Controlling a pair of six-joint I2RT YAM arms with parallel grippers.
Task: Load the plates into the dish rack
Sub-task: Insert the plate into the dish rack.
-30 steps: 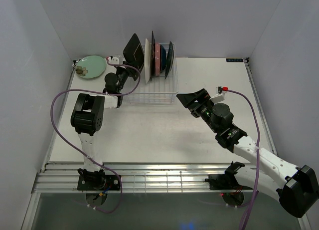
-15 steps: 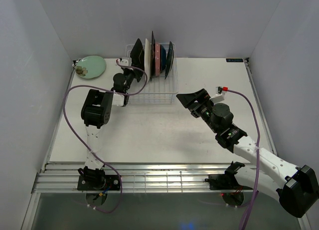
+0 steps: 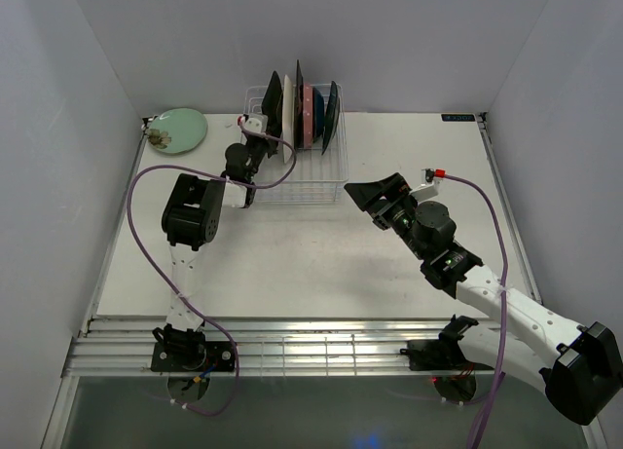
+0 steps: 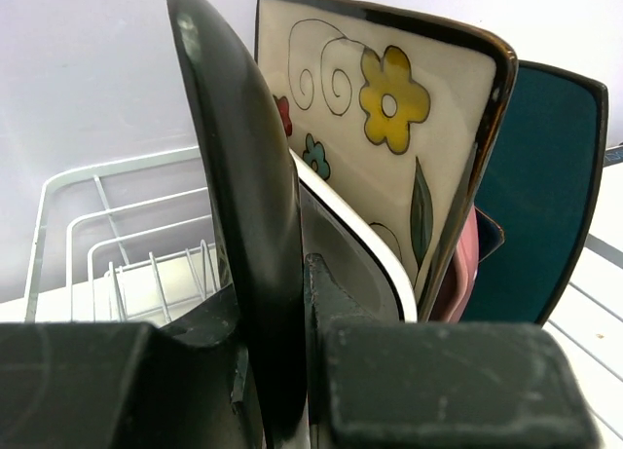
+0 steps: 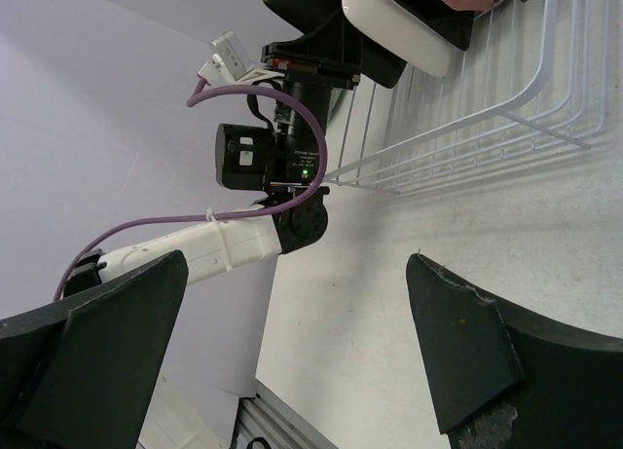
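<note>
top view: the left end effector (image 3: 259,135) is clamped on the lower edge of the dark plate (image 3: 272,96). the plate stands on edge at the left end of the row in the dish rack (image 3: 316,181), just beside the white plate (image 3: 288,116). the pale green plate (image 3: 177,130) lies flat in the far left corner of the desk (image 3: 292,264), well apart from the rack. the right end effector (image 3: 375,198) hovers over mid desk, right of the rack, jaws wide and empty. the wall (image 3: 292,30) rises close behind the rack, so there is little room to lift rearward, while the near side is open

left wrist view: the dark plate is seen edge-on between the fingers and leans away from the white one. the floral plate (image 4: 389,128) and teal plate (image 4: 535,196) stand behind them. bare wire shows to the left, so that end has free slots. i cannot tell whether the plate's lower edge is seated between prongs. if it is let go unseated, it may well slide, or tip left into the free part of the rack. a push to the right could knock the whole row

right wrist view: its own fingers stand wide apart with nothing between them, facing the rack's wire side. any advance risks the left arm, which crowds that corner
</note>
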